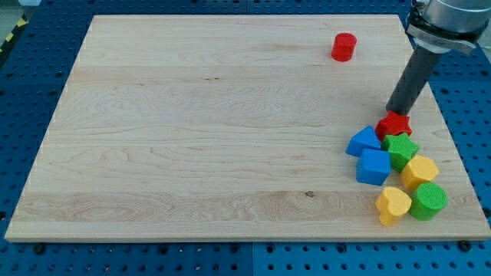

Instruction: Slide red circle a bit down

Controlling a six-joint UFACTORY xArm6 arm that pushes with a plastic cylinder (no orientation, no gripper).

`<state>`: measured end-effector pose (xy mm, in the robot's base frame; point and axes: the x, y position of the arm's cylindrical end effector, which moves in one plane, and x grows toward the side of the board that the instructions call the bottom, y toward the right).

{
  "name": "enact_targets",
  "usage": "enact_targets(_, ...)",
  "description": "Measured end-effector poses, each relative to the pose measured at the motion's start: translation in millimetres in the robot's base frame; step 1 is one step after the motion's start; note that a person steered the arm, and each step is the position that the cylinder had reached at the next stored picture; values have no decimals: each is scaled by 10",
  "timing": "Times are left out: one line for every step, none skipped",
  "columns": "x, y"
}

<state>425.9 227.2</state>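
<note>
The red circle (344, 47) stands alone near the view's top right on the wooden board (192, 130). My tip (392, 113) is well below and to the right of it, at the top edge of the red star (393, 124). The rod slants up to the view's top right corner. The tip seems to touch the red star, but I cannot tell for sure.
A cluster sits at the view's lower right: two blue blocks (364, 142) (374, 167), a green star (400, 149), a yellow hexagon (420, 172), a yellow heart (393, 205) and a green circle (428, 201). The board's right edge lies just beyond them.
</note>
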Motion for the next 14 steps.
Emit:
enact_targets(-284, 25)
enact_targets(-313, 233)
enact_targets(-343, 241)
enact_targets(-348, 241)
enact_targets(-348, 251)
enact_targets(-348, 275)
enact_targets(-349, 282)
enact_targets(-424, 373)
enact_targets(-581, 504)
enact_targets(-597, 507)
enact_targets(-787, 482)
enact_targets(-1166, 356)
enact_targets(-1626, -220)
enact_targets(-1686, -500)
